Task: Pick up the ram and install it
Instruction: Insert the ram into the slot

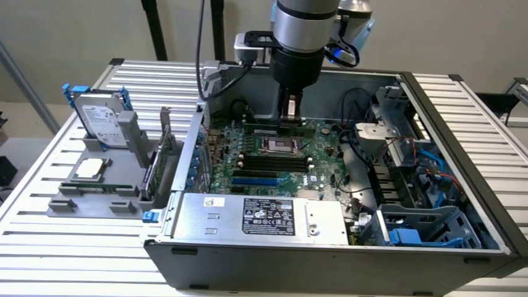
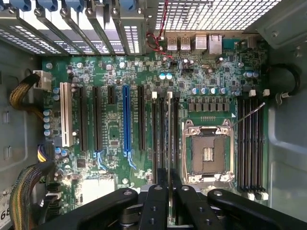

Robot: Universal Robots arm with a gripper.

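Observation:
My gripper (image 1: pixel 289 122) hangs straight down inside the open computer case, just above the motherboard (image 1: pixel 318 158) and at the near side of the processor socket (image 1: pixel 276 146). In the wrist view its two black fingers (image 2: pixel 156 201) stand almost together, shut on the ram (image 2: pixel 169 176). The ram shows edge-on there as a thin pale strip. It lines up over the long black memory slots (image 2: pixel 165 134) beside the empty socket (image 2: pixel 207 153), and it is still above the slots.
A grey tray (image 1: pixel 83 207) at the exterior view's left holds a hard drive (image 1: pixel 103 120), a silver processor chip (image 1: pixel 91 168) and an upright expansion card (image 1: pixel 165 154). The power supply (image 1: pixel 256 216) fills the case's near side. Cables and drive cages (image 1: pixel 412 185) crowd its right.

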